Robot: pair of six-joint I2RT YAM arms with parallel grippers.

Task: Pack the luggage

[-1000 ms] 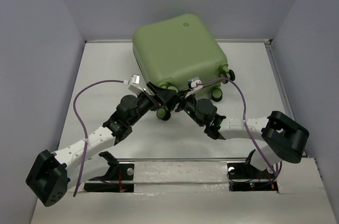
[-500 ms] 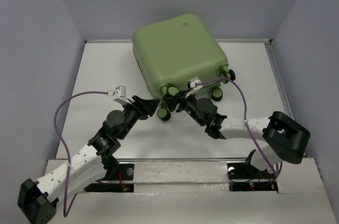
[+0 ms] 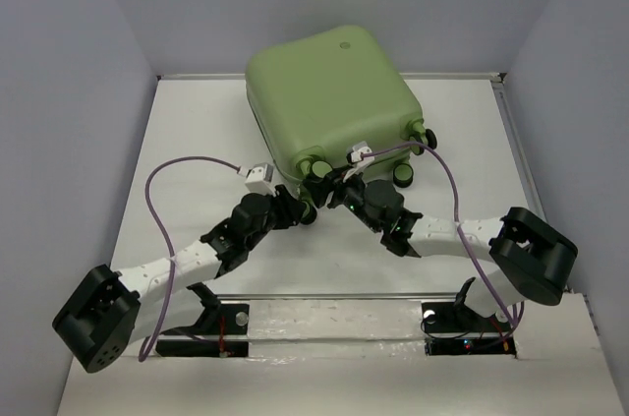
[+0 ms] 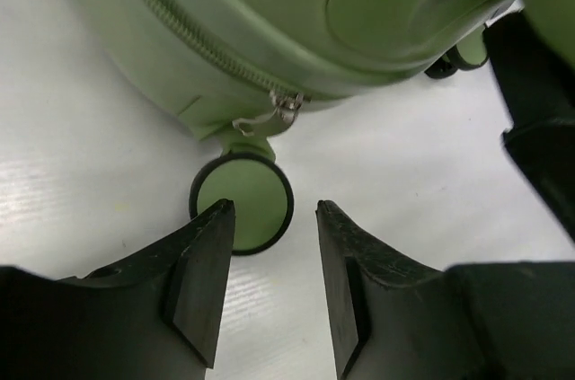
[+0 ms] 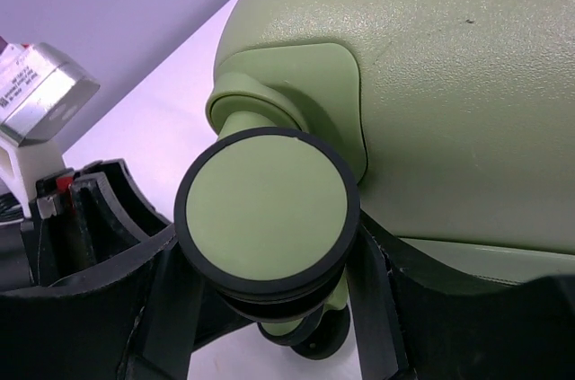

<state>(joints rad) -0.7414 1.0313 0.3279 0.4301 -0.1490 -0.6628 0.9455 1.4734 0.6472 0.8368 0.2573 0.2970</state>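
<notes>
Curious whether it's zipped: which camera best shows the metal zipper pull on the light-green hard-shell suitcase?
The left wrist view: the metal zipper pull hangs sharp on the light-green hard-shell suitcase. The top view is too distant to show it; the right wrist view shows only shell and a green wheel.

White table (image 3: 201,136), grey walls (image 3: 69,62) on 3 sides.

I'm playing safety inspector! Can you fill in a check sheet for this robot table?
Surface: white table, suitcase resting on it.
Job's things: green suitcase, closed, wheels towards the arms.
Clutter: nothing seen.
Grippers: left tool open, a wheel at its fingertips; right tool flanks another wheel, grip unclear.
Cables: purple cables loop off both wrists.
Surroundings: grey walls on three sides.
</notes>
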